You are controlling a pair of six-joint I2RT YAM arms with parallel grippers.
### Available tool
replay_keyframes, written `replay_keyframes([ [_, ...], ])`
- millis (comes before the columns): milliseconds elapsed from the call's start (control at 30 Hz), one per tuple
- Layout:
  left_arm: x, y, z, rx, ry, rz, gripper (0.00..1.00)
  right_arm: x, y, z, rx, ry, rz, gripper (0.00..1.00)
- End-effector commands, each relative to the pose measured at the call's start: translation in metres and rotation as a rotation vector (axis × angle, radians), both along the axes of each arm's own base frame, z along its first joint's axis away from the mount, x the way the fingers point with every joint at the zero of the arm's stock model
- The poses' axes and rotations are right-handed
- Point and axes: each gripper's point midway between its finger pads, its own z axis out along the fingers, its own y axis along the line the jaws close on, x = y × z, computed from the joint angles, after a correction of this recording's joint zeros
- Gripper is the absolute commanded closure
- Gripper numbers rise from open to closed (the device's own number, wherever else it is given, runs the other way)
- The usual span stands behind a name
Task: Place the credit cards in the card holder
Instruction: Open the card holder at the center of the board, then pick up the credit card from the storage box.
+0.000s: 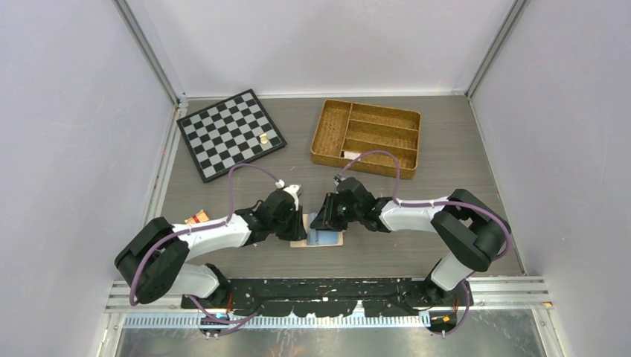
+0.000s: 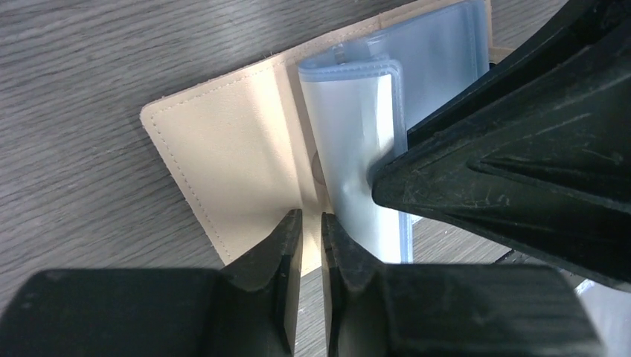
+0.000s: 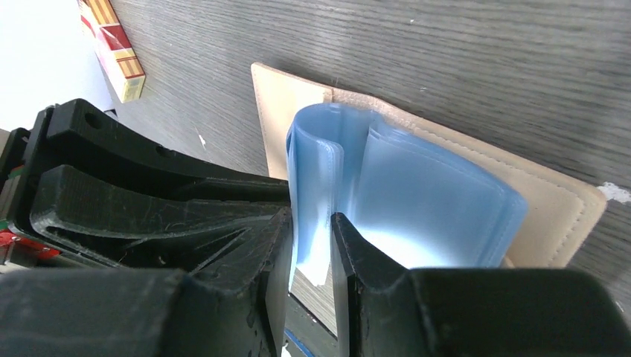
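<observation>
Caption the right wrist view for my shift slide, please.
Right gripper, jaws part open around the clear blue sleeves of the open beige card holder lying on the grey wood-grain table.

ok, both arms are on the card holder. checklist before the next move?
1. The card holder lies open: ok.
2. The left gripper is closed on its beige cover: not ok, it is slightly open.
3. The right gripper is pinching the clear sleeves: not ok, it is still part open around them.
4. Sleeve mouth spread enough for a card: cannot tell.
5. One of the credit cards in a gripper: not ok, both grippers are on the holder.
6. Where the cards lie: cannot tell, none clearly in view.
</observation>
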Motion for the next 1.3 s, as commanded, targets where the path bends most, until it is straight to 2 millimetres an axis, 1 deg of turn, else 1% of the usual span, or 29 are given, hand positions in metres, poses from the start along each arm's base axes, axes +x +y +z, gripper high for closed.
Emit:
replay_keyframes([
  [0,0.004,-0.004,0.016,-0.048,-0.077,-0.029,0.79,0.007,0.015,0.026,0.078,-0.053,0.013,0.7],
  [167,0.004,0.006,0.032,-0.035,-0.121,-0.014,0.68,0.011,0.018,0.029,0.078,-0.068,0.007,0.7],
  [333,0.001,0.029,0.038,0.001,-0.155,0.048,0.61,0.013,0.022,0.027,0.074,-0.069,0.012,0.71],
  [467,-0.007,0.05,0.042,0.043,-0.152,0.096,0.59,0.015,0.029,0.031,0.081,-0.075,0.024,0.71],
  [600,-0.013,0.069,0.049,0.063,-0.138,0.148,0.58,0.012,0.041,0.033,0.08,-0.082,0.055,0.72],
  [700,-0.011,0.085,0.052,0.088,-0.124,0.202,0.57,0.011,0.051,0.029,0.074,-0.08,0.071,0.72],
  [800,-0.008,0.098,0.05,0.087,-0.082,0.252,0.57,0.008,0.063,0.028,0.074,-0.084,0.094,0.72],
  [900,-0.006,0.104,0.047,0.065,-0.054,0.284,0.57,0.008,0.075,0.028,0.072,-0.09,0.112,0.72],
  [1033,-0.006,0.099,0.054,0.022,-0.053,0.27,0.56,0.004,0.089,0.035,0.079,-0.1,0.148,0.7],
  [1100,-0.004,0.099,0.059,0.02,-0.061,0.266,0.55,0.004,0.094,0.046,0.084,-0.12,0.164,0.67],
  [1200,-0.001,0.099,0.067,0.022,-0.076,0.265,0.5,0.006,0.094,0.062,0.082,-0.153,0.17,0.58],
  [1267,0.001,0.099,0.072,0.019,-0.085,0.266,0.45,0.007,0.092,0.076,0.081,-0.182,0.173,0.52],
])
